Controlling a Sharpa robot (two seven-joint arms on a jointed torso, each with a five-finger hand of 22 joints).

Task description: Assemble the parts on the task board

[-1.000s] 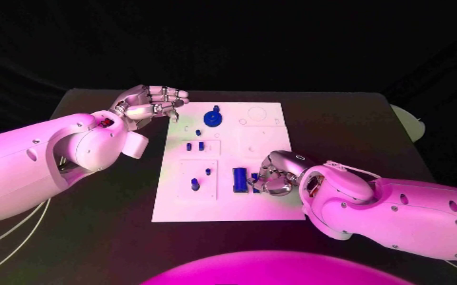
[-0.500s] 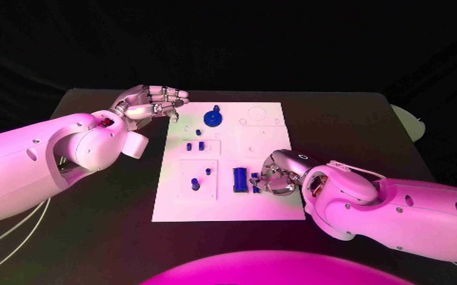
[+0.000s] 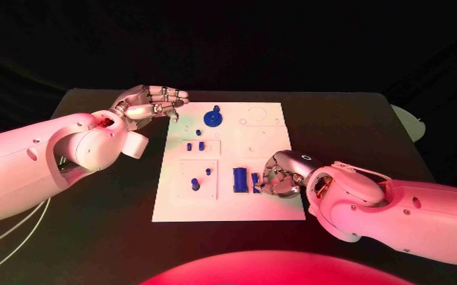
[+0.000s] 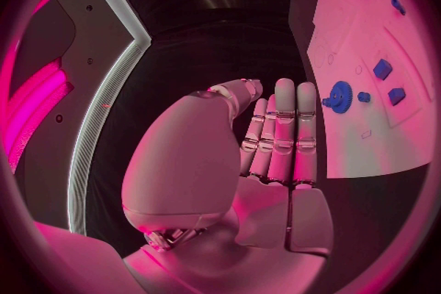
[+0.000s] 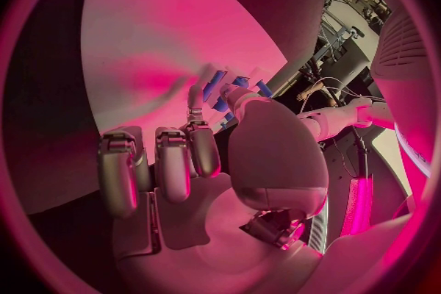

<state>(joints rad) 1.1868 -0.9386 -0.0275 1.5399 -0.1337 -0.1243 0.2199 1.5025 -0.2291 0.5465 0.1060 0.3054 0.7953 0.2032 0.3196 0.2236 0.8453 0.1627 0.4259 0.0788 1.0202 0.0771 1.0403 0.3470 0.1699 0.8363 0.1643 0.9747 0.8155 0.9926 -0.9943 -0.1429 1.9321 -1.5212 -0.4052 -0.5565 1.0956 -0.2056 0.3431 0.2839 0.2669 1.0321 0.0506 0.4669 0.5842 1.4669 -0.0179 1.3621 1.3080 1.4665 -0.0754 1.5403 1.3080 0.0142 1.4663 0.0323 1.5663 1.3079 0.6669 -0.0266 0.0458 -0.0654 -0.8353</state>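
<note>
The right hand (image 3: 277,181) is hovering closed near a small blue part (image 3: 255,181) on the white board (image 3: 262,209); the left hand (image 3: 150,105) is hovering empty, fingers loosely curled apart.

Matt white plastic look on the task board (image 3: 228,207), smooth, with shallow moulded recesses. Glossy, hard-looking plastic on the blue parts (image 3: 213,118). Polished silver metal on the left hand (image 3: 150,105) and right hand (image 3: 278,177), catching the light. Smooth, shiny white shell on the left arm (image 3: 57,156) and right arm (image 3: 400,212). Dull black on the bench (image 3: 105,232). Black cloth backdrop (image 3: 228,28) behind, softly folded.
</note>
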